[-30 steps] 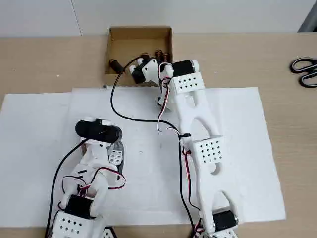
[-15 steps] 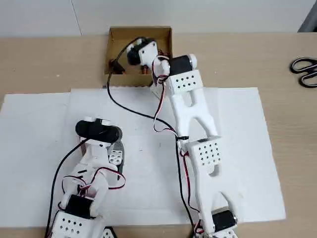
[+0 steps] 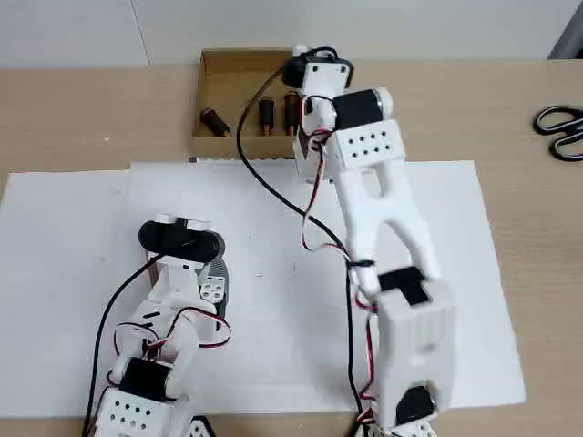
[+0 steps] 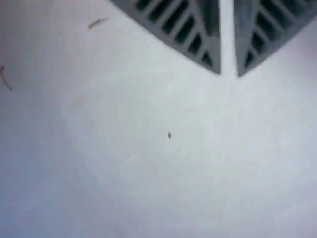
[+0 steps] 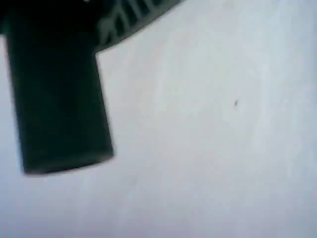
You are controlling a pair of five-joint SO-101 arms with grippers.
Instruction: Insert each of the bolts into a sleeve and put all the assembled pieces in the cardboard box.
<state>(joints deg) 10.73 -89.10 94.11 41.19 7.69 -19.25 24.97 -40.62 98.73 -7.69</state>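
The cardboard box [image 3: 211, 66] stands at the back of the table. Three dark assembled pieces can be seen in it: one [image 3: 215, 120] to the left, two [image 3: 266, 111] [image 3: 291, 107] side by side near the middle. My right gripper [image 3: 310, 141] hangs at the box's front right corner, over the paper's edge. A dark block [image 5: 57, 94] and a bit of grey ribbed finger [image 5: 133, 17] stand over the white surface in the right wrist view. Low over the paper, my left gripper [image 3: 219, 278] [image 4: 228, 74] is shut, with only a thin slit between its ribbed fingers and nothing held.
A large white paper sheet [image 3: 82, 264] covers the table's middle and front. Scissors [image 3: 560, 130] lie at the far right edge on the bare wood. The right arm's black cable [image 3: 250, 155] runs from the box across the paper.
The right arm's wrist swung from over the box's left half to the box's right edge, uncovering the pieces inside. The left arm kept still.
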